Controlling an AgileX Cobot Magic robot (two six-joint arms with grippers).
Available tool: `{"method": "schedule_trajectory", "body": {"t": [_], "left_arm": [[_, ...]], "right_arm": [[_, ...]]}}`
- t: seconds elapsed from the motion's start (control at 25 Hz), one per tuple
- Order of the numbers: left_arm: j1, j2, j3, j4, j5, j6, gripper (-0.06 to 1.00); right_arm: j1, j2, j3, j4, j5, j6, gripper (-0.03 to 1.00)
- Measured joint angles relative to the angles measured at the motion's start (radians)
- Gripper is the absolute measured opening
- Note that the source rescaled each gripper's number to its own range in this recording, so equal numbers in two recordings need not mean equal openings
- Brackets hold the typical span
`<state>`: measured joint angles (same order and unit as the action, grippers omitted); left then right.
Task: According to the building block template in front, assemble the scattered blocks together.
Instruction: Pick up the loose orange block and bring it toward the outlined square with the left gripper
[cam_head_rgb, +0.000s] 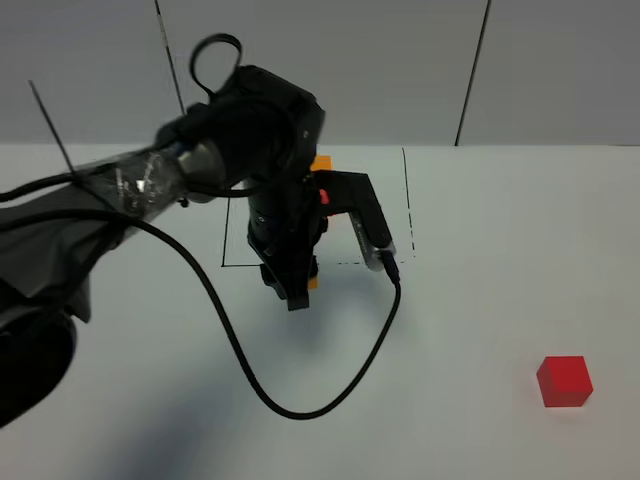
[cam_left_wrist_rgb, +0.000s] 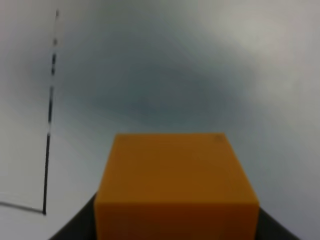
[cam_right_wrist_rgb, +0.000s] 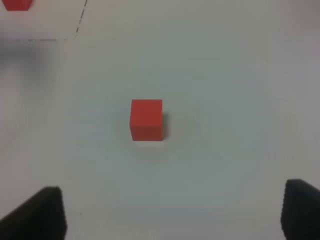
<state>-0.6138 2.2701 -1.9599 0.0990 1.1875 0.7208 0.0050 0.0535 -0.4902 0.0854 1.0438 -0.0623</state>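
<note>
1. The left gripper (cam_head_rgb: 297, 290) is clamped tight on the small matte orange cube (cam_left_wrist_rgb: 175, 185), with the cube between its jaws. It is well above the table at the near edge of the thin black drawn outline (cam_head_rgb: 408, 200). The cube does not touch down. Probably held here so it can be set down close to the reference.
2. The template pair (cam_head_rgb: 321, 163), an orange cube joined to a red one, sits inside the outline, mostly hidden behind the left arm.
3. The small matte red cube (cam_head_rgb: 565, 381) lies alone, well apart from the orange one, on the right side.
4. The right gripper (cam_right_wrist_rgb: 172, 215) has its jaws wide and empty, above the red cube and facing it. Looks lined up for a pick.
5. Surface is a plain white tabletop (cam_head_rgb: 480, 250) with a soft arm shadow. A grey panelled wall (cam_head_rgb: 560, 70) with dark seams is behind. A black cable (cam_head_rgb: 240, 360) loops across the table.
</note>
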Motion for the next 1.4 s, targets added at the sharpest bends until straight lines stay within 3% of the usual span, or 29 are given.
{"method": "schedule_trajectory", "body": {"t": [0.24,0.56,1.4], "left_arm": [[-0.036,0.115,-0.104,-0.036,0.001,0.093,0.0],[-0.045,0.184,-0.148,-0.048,0.0,0.133,0.0],[-0.048,0.238,-0.157,-0.024,-0.059,0.112,0.0]], "right_arm": [[0.0,0.0,0.0,0.001,0.0,0.0,0.73],[0.0,0.0,0.0,0.001,0.0,0.0,0.73],[0.0,0.0,0.0,0.001,0.0,0.0,0.73]]}}
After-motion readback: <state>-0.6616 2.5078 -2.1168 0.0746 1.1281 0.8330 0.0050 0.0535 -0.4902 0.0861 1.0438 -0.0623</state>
